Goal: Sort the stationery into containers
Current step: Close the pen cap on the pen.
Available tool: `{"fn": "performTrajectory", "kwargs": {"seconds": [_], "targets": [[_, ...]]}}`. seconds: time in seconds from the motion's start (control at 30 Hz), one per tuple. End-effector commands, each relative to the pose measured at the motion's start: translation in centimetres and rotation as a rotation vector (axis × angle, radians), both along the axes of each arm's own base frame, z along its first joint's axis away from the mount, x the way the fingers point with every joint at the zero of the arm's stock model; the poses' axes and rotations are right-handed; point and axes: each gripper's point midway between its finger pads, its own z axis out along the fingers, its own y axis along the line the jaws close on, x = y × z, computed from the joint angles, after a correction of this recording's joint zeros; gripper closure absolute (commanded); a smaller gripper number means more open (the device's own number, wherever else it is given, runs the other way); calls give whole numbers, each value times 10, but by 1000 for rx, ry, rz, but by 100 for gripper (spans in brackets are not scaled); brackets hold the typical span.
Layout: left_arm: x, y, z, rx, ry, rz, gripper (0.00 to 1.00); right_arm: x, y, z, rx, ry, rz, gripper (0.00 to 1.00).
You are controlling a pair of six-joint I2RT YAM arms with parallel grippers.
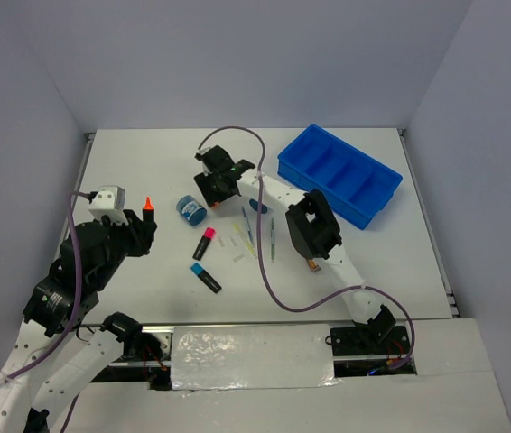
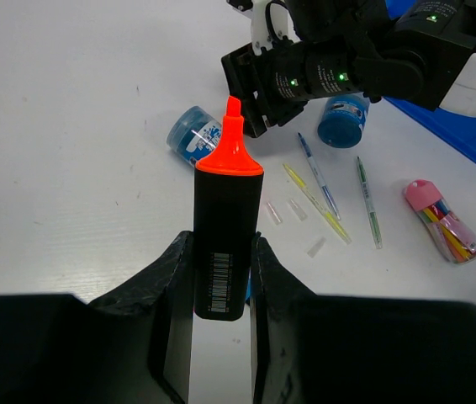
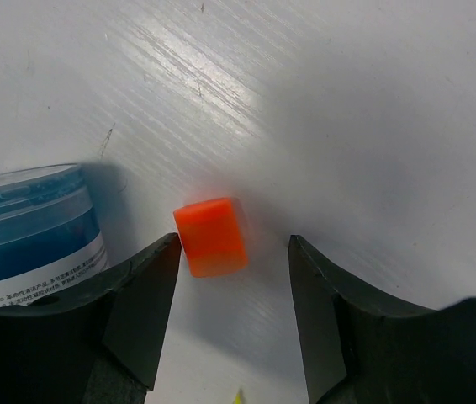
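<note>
No item is showing in the blue tray (image 1: pixel 320 191) at upper right, so sorting is only beginning. Left jaws are clamping the orange highlighter (image 2: pixel 228 244) upright at middle left. Right jaws are standing part open, straddling a small orange piece (image 3: pixel 211 236) beside a blue tub (image 3: pixel 32 227) on the bench (image 3: pixel 347 101).
</note>
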Motion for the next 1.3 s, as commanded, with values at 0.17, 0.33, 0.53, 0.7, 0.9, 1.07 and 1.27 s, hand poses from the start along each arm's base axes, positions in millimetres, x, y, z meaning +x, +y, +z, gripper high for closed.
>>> {"fn": "performTrajectory", "kwargs": {"seconds": [0.17, 0.33, 0.53, 0.7, 0.9, 1.07, 1.27], "targets": [[2, -2, 13, -1, -57, -20, 100, -11, 11, 1, -66, -61, 113, 38], [2, -3, 13, 0, -54, -21, 100, -14, 14, 1, -69, -70, 128, 39], [2, -3, 13, 1, -54, -22, 100, -11, 12, -5, -89, -70, 116, 52], [2, -3, 12, 1, -52, -21, 100, -10, 10, -4, -96, -73, 110, 60], [3, -4, 12, 1, -49, -24, 100, -10, 7, 3, -79, -82, 88, 72], [4, -5, 11, 5, -44, -31, 100, -2, 5, 43, 19, -137, 6, 71], [4, -6, 10, 5, -43, -37, 100, 7, -12, 100, 115, -215, -127, 70]]}}
